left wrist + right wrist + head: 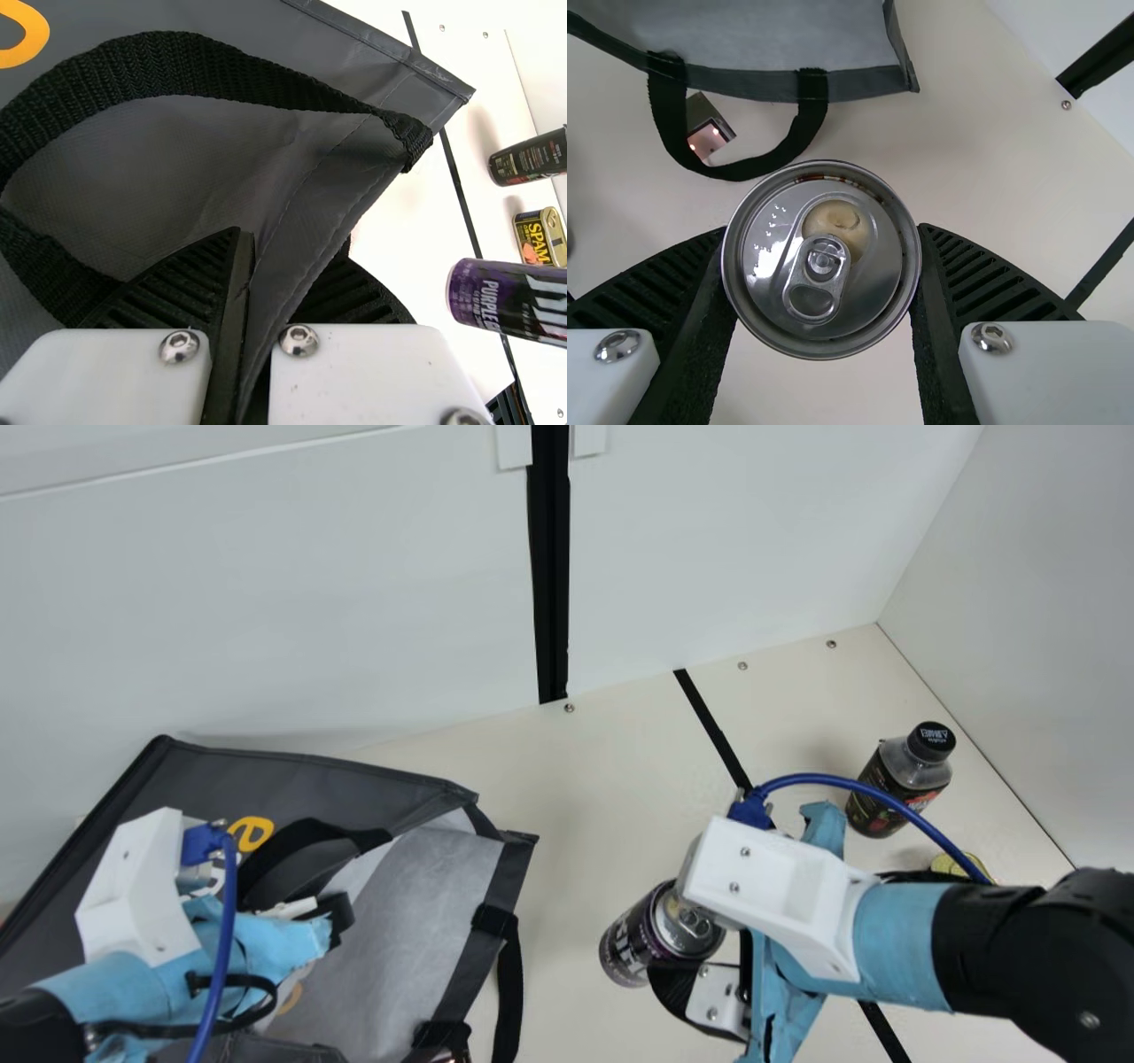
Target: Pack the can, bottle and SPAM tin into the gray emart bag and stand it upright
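Your right claw point(823, 230) pinches the can point(631, 943), your left claw point(291, 239) pinches the gray emart bag point(399, 930) by its wall point(306, 221) to the right one's left, and if that wall slips free, it could sag and snag the can.

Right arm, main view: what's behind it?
Part of the SPAM tin shows past the arm; the rest is covered. The black strip also passes behind it, visible on both sides, its middle hidden.
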Robot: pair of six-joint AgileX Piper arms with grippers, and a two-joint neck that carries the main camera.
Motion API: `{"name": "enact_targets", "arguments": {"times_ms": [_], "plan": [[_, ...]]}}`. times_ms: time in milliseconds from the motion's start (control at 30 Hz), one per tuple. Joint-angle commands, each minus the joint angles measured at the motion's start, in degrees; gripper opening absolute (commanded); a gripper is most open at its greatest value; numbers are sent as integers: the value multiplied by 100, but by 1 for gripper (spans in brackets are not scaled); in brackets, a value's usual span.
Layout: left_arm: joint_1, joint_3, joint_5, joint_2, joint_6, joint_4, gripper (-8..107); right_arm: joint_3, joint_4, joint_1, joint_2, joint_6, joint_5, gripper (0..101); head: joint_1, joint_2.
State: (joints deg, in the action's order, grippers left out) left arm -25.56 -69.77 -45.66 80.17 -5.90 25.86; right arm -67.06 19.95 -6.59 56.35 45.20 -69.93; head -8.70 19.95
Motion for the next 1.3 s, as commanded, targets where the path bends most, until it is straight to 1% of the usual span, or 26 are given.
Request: {"name": "enact_targets", "arguments": {"times_ms": [0,200,367,500,667,900,1267], "plan": [[0,0,0,0,0,0,-8,-14,5,-86,-64,-103,3,0,-130,5],[0,0,0,0,0,0,-8,-54,155,-256,-278,-394,3,0,-130,5],[0,0,0,0,0,0,-8,-98,437,-279,-427,-550,3,0,-130,5],[0,0,0,0,0,0,-8,-105,732,-159,-480,-504,3,0,-130,5],[0,0,0,0,0,0,-8,-55,1208,159,-447,-188,3,0,-130,5],[0,0,0,0,0,0,-8,113,1915,649,-243,487,3,0,-130,5],[0,0,0,0,0,0,-8,358,2752,1088,171,1296,3,0,-130,5]]}}
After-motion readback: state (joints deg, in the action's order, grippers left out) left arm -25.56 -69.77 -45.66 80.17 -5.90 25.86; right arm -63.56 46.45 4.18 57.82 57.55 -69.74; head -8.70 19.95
